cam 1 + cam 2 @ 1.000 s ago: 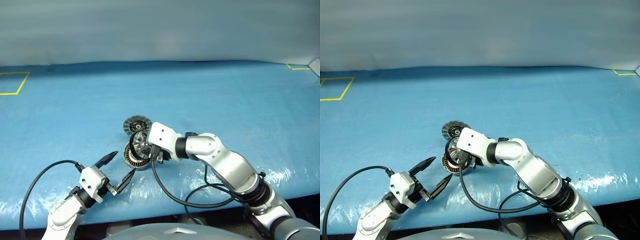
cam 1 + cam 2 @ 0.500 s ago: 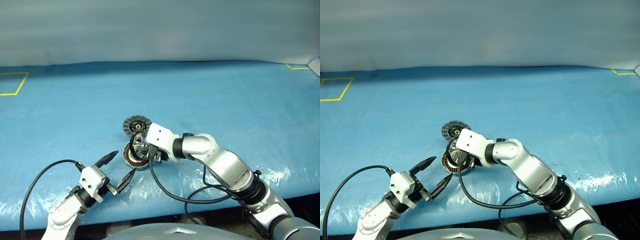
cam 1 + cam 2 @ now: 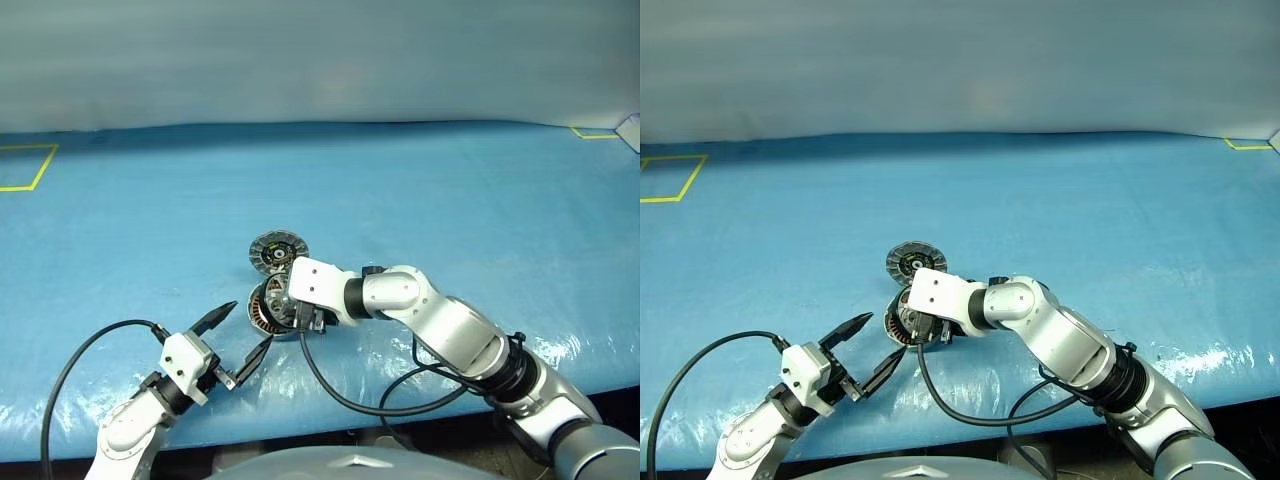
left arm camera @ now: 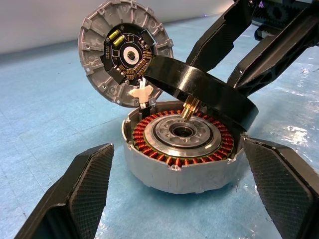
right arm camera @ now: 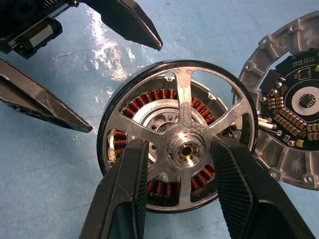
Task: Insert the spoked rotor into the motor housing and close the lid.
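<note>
The right gripper (image 5: pixel 182 164), part-closed on the hub of the black-rimmed, silver-spoked rotor (image 4: pixel 204 89), holds it tilted just above the copper-wound grey motor housing (image 4: pixel 182 162); level it, centre the shaft, then lower; beyond, the ribbed grey lid (image 4: pixel 124 52) stands open.

The table (image 3: pixel 420 190) is covered with a blue sheet, a little shiny and wrinkled near the front edge. Yellow tape lines mark its far left and far right corners. The motor housing (image 4: pixel 179 169) stands directly on the sheet near the front, with the lid (image 3: pixel 277 250) open just behind it.
</note>
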Controlling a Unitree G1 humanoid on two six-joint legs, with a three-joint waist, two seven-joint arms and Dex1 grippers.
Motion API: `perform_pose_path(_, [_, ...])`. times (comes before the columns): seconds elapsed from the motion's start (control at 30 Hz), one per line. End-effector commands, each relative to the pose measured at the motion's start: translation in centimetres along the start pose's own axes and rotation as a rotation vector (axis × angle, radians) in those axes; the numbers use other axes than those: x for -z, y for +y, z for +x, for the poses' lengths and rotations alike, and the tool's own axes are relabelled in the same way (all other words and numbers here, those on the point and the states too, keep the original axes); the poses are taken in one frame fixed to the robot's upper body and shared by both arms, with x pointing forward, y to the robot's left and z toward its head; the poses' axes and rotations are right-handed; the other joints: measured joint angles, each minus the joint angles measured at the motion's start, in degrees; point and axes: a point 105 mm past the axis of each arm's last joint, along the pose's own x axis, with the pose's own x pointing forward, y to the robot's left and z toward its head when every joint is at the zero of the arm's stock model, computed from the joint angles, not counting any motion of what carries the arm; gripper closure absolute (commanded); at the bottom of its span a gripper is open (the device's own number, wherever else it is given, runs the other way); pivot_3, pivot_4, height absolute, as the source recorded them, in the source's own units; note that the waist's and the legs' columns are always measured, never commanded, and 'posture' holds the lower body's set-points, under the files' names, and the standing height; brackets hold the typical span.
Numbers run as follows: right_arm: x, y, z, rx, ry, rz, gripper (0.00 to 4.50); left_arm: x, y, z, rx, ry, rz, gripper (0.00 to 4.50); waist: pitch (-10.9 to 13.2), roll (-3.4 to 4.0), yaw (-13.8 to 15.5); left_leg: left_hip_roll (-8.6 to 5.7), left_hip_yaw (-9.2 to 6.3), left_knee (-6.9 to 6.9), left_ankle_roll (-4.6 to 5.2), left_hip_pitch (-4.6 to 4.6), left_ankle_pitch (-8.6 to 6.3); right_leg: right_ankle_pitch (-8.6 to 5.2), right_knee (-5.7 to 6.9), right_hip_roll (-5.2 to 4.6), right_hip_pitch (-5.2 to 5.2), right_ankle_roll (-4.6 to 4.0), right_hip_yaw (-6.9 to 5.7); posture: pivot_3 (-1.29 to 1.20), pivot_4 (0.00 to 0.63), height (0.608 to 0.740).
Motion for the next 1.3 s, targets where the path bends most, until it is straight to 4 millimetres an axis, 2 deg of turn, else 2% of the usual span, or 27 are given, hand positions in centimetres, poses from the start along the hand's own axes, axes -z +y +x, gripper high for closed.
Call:
perform_pose_path(0.03, [-0.9, -0.2, 0.2, 0.003, -0.029, -0.020, 2.93, -0.9, -0.3, 0.2, 0.011, -0.033, 0.016, 0.00, 0.00, 0.00, -0.08, 0.00, 0.00, 0.00, 0.00, 0.01, 0.00, 0.00, 0.00, 0.00, 0.00, 0.00, 0.00, 0.00, 0.150, 0.740])
perform_pose_path(0.07, [-1.0, -0.3, 0.3, 0.006, -0.030, -0.019, 2.93, -0.9, -0.3, 0.2, 0.011, -0.033, 0.015, 0.00, 0.00, 0.00, -0.19, 0.01, 0.00, 0.00, 0.00, 0.02, 0.00, 0.00, 0.01, 0.01, 0.00, 0.00, 0.00, 0.00, 0.150, 0.740])
perform_pose_path(0.13, [-1.0, -0.5, 0.4, 0.013, -0.031, -0.019, 2.18, -0.9, -0.3, 0.2, 0.010, -0.032, 0.014, 0.00, 0.00, 0.00, -0.31, 0.03, 0.00, 0.00, 0.00, 0.04, 0.00, 0.00, 0.02, 0.02, 0.01, 0.00, 0.00, 0.00, 0.150, 0.740])
perform_pose_path(0.17, [-1.0, -0.5, 0.5, 0.016, -0.030, -0.020, 2.06, -0.9, -0.3, 0.2, 0.009, -0.032, 0.013, 0.00, 0.00, 0.01, -0.33, 0.03, 0.00, 0.00, 0.00, 0.04, 0.00, 0.00, 0.03, 0.02, 0.01, -0.01, 0.00, 0.00, 0.150, 0.740])
perform_pose_path(0.37, [-1.0, -0.6, 0.7, 0.019, -0.027, -0.030, 0.04, -0.9, -0.3, 0.2, 0.005, -0.034, 0.012, 0.00, 0.00, 0.00, -0.39, 0.01, 0.00, -0.02, 0.00, 0.00, 0.00, -0.01, 0.00, 0.01, -0.01, -0.01, 0.00, 0.00, 0.150, 0.740])
perform_pose_path(0.63, [-3.6, -0.5, -1.1, 0.014, -0.179, 0.073, 0.01, -0.9, 0.0, -0.1, -0.002, -0.028, 0.020, 0.00, 0.00, 0.00, -0.39, 0.01, -0.03, -0.04, 0.00, -0.01, 0.00, -0.01, 0.01, 0.01, -0.03, -0.02, -0.01, 0.00, 0.150, 0.740])
perform_pose_path(0.73, [-3.7, -0.8, -1.7, 0.041, -0.209, 0.129, 0.58, -0.9, 0.1, -0.2, 0.000, -0.028, 0.021, 0.00, 0.01, 0.01, -0.35, 0.01, -0.06, -0.05, 0.00, -0.02, 0.00, -0.02, 0.00, 0.01, -0.03, -0.02, -0.02, 0.00, 0.150, 0.740])
perform_pose_path(0.83, [-3.1, -0.9, -1.4, 0.073, -0.219, 0.197, 1.57, -0.9, 0.1, 0.0, 0.005, -0.029, 0.021, 0.00, 0.00, 0.00, -0.27, 0.01, -0.06, -0.05, 0.00, -0.02, 0.00, -0.02, -0.01, 0.01, -0.02, -0.03, -0.03, 0.00, 0.150, 0.740])
perform_pose_path(0.97, [-2.1, -0.8, 0.0, 0.119, -0.232, 0.249, 2.87, -1.0, 0.2, 0.2, 0.019, -0.034, 0.025, 0.00, 0.01, 0.02, -0.43, 0.02, -0.05, -0.09, -0.01, -0.02, 0.00, -0.04, 0.01, 0.02, -0.06, -0.06, -0.03, 0.00, 0.150, 0.740])
perform_pose_path(1.13, [-2.5, -0.4, 1.6, 0.144, -0.297, 0.304, 4.47, -1.0, 0.2, 0.3, 0.026, -0.033, 0.030, 0.00, 0.00, 0.01, -0.65, 0.03, -0.01, -0.13, -0.01, -0.01, 0.00, -0.04, 0.02, 0.02, -0.09, -0.06, 0.00, 0.00, 0.150, 0.740])
perform_pose_path(1.3, [-2.5, -0.3, 2.3, 0.155, -0.316, 0.347, 4.47, -1.0, 0.1, 0.1, 0.025, -0.028, 0.028, 0.00, 0.00, 0.00, -0.56, 0.02, -0.02, -0.15, -0.01, -0.01, 0.00, -0.04, 0.01, 0.01, -0.09, -0.06, 0.01, 0.00, 0.150, 0.740])
